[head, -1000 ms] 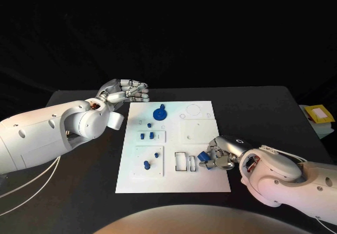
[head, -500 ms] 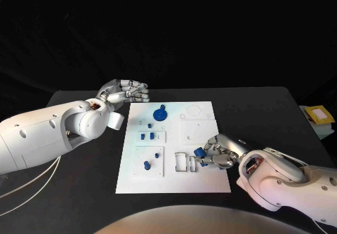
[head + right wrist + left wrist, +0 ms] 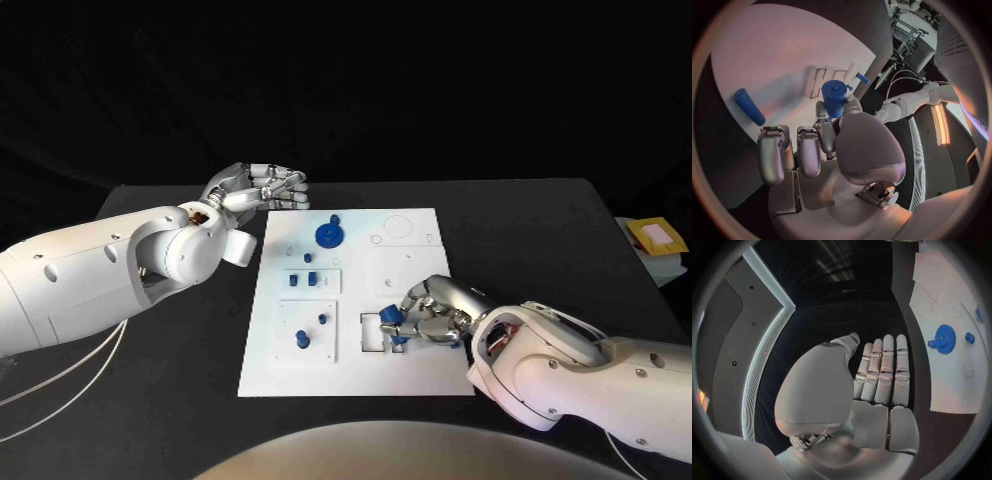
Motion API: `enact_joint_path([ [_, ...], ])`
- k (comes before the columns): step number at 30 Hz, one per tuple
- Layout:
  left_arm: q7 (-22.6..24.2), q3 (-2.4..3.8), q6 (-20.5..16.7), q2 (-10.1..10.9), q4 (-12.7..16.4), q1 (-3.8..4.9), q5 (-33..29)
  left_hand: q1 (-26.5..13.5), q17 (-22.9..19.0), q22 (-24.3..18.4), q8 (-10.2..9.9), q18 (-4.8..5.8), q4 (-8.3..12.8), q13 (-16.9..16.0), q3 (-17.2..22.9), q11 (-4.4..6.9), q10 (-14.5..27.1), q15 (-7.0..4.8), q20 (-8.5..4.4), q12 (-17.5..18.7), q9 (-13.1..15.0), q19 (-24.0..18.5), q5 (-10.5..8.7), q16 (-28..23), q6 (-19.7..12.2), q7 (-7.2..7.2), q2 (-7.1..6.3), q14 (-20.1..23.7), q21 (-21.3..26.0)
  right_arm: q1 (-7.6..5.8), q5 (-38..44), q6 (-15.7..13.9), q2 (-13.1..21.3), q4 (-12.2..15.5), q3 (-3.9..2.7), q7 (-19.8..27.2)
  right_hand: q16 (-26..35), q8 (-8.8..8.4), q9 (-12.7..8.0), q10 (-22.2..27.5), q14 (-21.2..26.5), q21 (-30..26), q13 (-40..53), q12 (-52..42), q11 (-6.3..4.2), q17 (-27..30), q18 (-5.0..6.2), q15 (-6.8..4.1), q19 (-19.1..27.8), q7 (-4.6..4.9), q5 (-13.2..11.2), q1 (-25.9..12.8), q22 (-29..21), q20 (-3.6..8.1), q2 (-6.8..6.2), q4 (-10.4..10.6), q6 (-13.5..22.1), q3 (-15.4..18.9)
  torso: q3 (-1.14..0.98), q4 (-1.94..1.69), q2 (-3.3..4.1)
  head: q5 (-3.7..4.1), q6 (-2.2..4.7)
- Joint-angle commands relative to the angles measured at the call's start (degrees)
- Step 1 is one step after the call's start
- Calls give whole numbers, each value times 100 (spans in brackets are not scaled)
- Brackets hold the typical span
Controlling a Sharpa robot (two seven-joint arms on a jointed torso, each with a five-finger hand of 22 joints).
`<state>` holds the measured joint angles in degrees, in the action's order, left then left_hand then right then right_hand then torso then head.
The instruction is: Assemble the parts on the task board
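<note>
The white task board [image 3: 353, 370] lies in the middle of the black table. My right hand [image 3: 430, 318] hovers low over its near right part and pinches a blue part [image 3: 834, 97] between thumb and fingers, right above the rectangular slots [image 3: 375, 332]. A loose blue cylinder [image 3: 749, 106] lies flat on the board close to that hand. A blue gear [image 3: 330, 235] stands at the board's far end, and small blue pegs [image 3: 300, 278] stand in the left column. My left hand [image 3: 260, 188] hangs beside the board's far left corner, fingers curled in, holding nothing.
More small blue pegs [image 3: 307, 330] stand in the near left panel of the board. A yellow item [image 3: 656, 235] sits on a pale box at the table's right edge. My left forearm [image 3: 101, 275] stretches along the table's left side.
My right hand has slid left across the board with the blue part, from right beside the rectangular slots to above them. The left hand has stayed put.
</note>
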<state>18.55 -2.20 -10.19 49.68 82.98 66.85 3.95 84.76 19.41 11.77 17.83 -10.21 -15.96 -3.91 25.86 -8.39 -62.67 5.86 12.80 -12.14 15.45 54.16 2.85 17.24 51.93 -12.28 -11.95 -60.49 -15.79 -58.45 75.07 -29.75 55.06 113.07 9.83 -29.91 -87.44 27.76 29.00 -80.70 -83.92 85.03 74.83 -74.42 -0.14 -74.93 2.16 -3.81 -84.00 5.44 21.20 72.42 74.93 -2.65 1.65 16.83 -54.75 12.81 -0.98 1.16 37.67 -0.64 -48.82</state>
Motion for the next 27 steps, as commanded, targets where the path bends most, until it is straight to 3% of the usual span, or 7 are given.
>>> enact_joint_path([
  [1,30,4,125,-18,12,3,-12,-21,6,-5,-9,-17,-29,-8,8,-29,24,19,4,23,5,50,5,-21,-28,-4,36,-22,21,30,-162,288,-119,-74,1,43,-13,14,12,-48,-491,-38,-41,46,-55,-917,-103,-36,-404,-197,-10,65,1361,40,152,4,-235,44,-9,-4,5,-19,8],
  [3,24,4,125,-20,9,3,-12,-21,10,-8,-9,-17,-28,-8,11,-29,27,19,4,24,6,51,6,-27,-30,-3,42,-21,25,38,-148,322,-180,-106,1,21,-11,16,21,-43,-489,-49,-45,59,-54,-912,-100,-35,-399,-196,-51,26,1358,42,146,1,-231,95,-7,-1,5,-17,13],
  [6,17,4,128,-25,2,3,-12,-21,10,-8,-9,-17,-28,-8,11,-29,27,19,4,24,6,51,6,-27,-30,-3,42,-21,25,45,-55,328,-256,-149,1,-33,-6,44,66,-53,-487,-47,-28,68,-56,-906,-100,-36,-395,-199,-412,-60,1357,46,142,-1,-235,278,-5,3,5,1,31],
  [20,-16,3,143,-50,-20,3,-12,-18,13,-10,-8,-17,-25,-8,17,-28,28,18,4,23,6,52,6,-31,-30,-1,49,-22,28,50,208,366,-415,-318,1,-112,8,129,195,-44,-482,-86,-34,144,-58,-881,-91,-40,-372,-204,-1019,-285,1343,48,154,2,-223,707,-10,6,6,-17,35],
  [24,-22,3,158,-49,-18,3,-12,-18,13,-10,-8,-17,-25,-8,17,-28,28,18,4,23,6,52,6,-31,-30,-1,49,-22,28,51,257,377,-443,-344,1,-106,33,157,259,-12,-471,-143,-64,218,-49,-836,-78,-24,-346,-183,-1479,-575,1326,38,-68,14,-166,586,-7,2,5,-22,29],
  [26,-24,3,161,-48,-18,3,-12,-18,13,-10,-8,-17,-25,-8,17,-28,28,18,4,23,6,52,6,-31,-30,-1,49,-22,28,51,273,360,-450,-354,1,-99,43,177,311,3,-469,-167,-69,259,-32,-822,-75,-33,-334,-177,-1720,-968,1319,16,-504,12,-125,36,-6,2,4,-23,28],
  [27,-25,3,162,-47,-17,3,-12,-18,13,-10,-8,-17,-25,-8,17,-28,28,18,4,23,6,52,6,-31,-30,-1,49,-22,28,51,282,353,-453,-359,1,-94,49,181,325,12,-467,-178,-79,280,-32,-812,-70,-17,-330,-176,-1771,-1116,1316,26,-658,25,-112,-95,-5,4,3,-29,29],
])
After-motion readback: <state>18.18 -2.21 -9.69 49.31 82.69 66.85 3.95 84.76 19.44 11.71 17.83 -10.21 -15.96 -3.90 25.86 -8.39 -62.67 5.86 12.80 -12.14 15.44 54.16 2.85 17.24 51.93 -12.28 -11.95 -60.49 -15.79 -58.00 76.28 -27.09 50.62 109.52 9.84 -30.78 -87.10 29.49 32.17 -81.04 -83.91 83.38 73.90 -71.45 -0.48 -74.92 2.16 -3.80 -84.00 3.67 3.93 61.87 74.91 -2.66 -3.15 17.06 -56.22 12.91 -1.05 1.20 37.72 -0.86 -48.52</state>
